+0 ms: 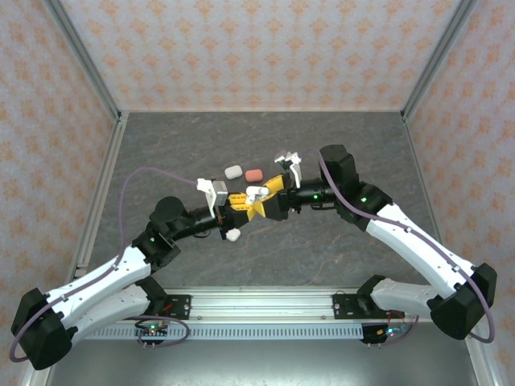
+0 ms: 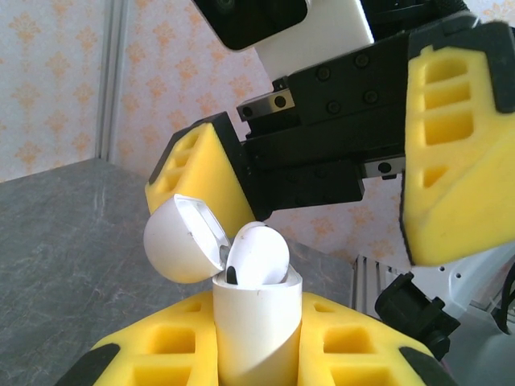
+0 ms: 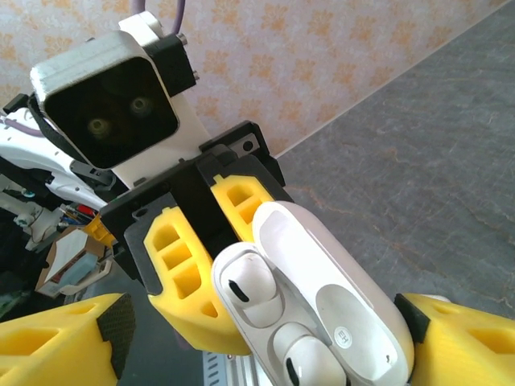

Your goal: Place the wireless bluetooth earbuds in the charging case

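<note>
Left gripper [image 2: 257, 358] pinches the open case [image 2: 256, 318] upright, its lid [image 2: 179, 241] tipped to 10 o'clock. Two earbuds [image 3: 251, 291] sit in its wells, apparently fully seated. Right gripper [image 2: 334, 233] stands spread astride the case top. From above, white spare [image 1: 233, 171] and pink spare [image 1: 253, 174] lie at its 12 o'clock.

The case [image 2: 256, 322] is held low down inside the left gripper [image 2: 257, 358] and cut off by the bottom edge. The stem of one earbud [image 2: 257, 259] is buried in it. From the right wrist, another earbud [image 3: 304, 362] is cropped below
</note>
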Action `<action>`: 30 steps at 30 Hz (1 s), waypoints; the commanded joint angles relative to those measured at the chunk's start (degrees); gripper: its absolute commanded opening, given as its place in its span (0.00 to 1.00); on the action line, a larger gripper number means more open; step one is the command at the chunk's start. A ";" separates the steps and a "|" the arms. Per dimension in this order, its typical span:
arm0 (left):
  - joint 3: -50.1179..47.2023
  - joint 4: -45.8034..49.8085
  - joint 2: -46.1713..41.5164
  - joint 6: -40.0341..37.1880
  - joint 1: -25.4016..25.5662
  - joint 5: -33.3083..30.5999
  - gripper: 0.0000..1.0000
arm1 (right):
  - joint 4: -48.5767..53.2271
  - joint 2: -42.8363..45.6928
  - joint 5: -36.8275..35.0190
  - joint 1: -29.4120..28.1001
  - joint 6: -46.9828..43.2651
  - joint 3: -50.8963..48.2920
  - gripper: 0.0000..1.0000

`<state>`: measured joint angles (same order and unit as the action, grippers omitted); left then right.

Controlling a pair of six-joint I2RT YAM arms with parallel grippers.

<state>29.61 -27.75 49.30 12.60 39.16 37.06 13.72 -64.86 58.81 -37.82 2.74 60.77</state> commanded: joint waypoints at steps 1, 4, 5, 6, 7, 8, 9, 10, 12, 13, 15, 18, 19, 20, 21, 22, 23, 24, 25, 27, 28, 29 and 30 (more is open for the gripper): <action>1.77 -1.48 -0.12 -0.41 0.40 -1.10 0.00 | 1.84 0.60 3.36 0.12 -2.24 2.57 0.79; 1.80 -0.94 -0.07 -0.47 0.39 -1.24 0.00 | 2.28 1.67 2.52 0.12 -3.14 2.43 0.77; 1.83 -0.75 -0.08 -0.52 0.35 -1.34 0.00 | 2.07 2.21 2.23 0.12 -3.39 2.21 0.76; 1.86 -0.62 -0.04 -0.54 0.38 -1.44 0.00 | 2.02 2.63 1.95 0.11 -3.62 2.04 0.76; 1.86 -0.38 -0.07 -0.56 0.37 -1.50 0.00 | 1.94 3.27 1.48 0.12 -3.97 1.83 0.75; 1.86 -0.27 -0.08 -0.56 0.40 -1.58 0.00 | 1.97 3.82 1.09 0.12 -4.35 1.51 0.75; 1.85 -0.12 -0.08 -0.56 0.37 -1.58 0.00 | 1.80 4.46 0.68 0.12 -4.62 1.26 0.75; 1.86 0.03 0.00 -0.59 0.39 -1.68 0.00 | 1.52 5.07 0.12 0.12 -4.71 0.84 0.75; 1.82 0.22 0.02 -0.63 0.38 -1.89 0.00 | 1.17 6.11 -0.34 0.10 -4.93 0.20 0.76; 1.77 0.24 0.01 -0.57 0.39 -1.90 0.00 | 1.10 6.53 -0.76 0.12 -4.90 -0.14 0.76; 1.77 0.22 0.11 -0.56 0.39 -1.99 0.00 | 1.08 6.85 -1.32 0.12 -4.85 -0.67 0.76; 1.86 0.12 0.10 -0.47 0.40 -1.99 0.00 | 1.72 6.70 -3.04 0.12 -5.03 -1.07 0.76; 1.94 0.23 0.16 -0.47 0.47 -1.99 0.00 | 2.19 6.72 -4.14 0.12 -5.11 -1.02 0.77; 1.90 0.32 0.16 -0.47 0.47 -2.03 0.00 | 2.56 6.68 -5.55 0.10 -5.33 -0.94 0.77; 2.01 0.56 0.15 -0.50 0.44 -2.20 0.00 | 3.17 6.76 -7.57 0.11 -5.37 -0.66 0.78; 2.07 0.95 0.18 -0.47 0.48 -2.50 0.00 | 3.90 6.83 -10.07 0.08 -5.55 -0.49 0.78; 2.20 1.52 0.18 -0.54 0.52 -2.88 0.00 | 4.24 6.98 -12.02 0.07 -5.56 -0.37 0.78; 2.36 2.39 0.27 -0.64 0.48 -3.40 0.00 | 4.47 7.19 -13.97 0.09 -5.43 -0.16 0.78; 2.47 3.37 0.43 -0.86 0.48 -4.01 0.00 | 4.50 7.42 -15.67 0.11 -5.18 -0.04 0.79; 2.47 4.74 0.91 -0.92 0.48 -5.15 0.00 | 4.15 8.10 -18.19 0.12 -4.76 -0.30 0.79; 2.31 5.21 1.28 -0.81 0.48 -5.90 0.00 | 3.79 8.54 -19.15 0.10 -4.47 -0.52 0.80; 2.21 5.66 1.60 -0.76 0.48 -6.80 0.00 | 3.33 8.94 -20.01 0.11 -3.93 -0.94 0.80; 2.10 6.30 2.12 -0.57 0.48 -8.01 0.00 | 2.52 9.32 -20.96 0.12 -3.27 -1.45 0.80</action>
<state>30.28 -23.53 50.59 12.38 39.40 32.60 17.74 -57.69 42.98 -37.71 -1.32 60.29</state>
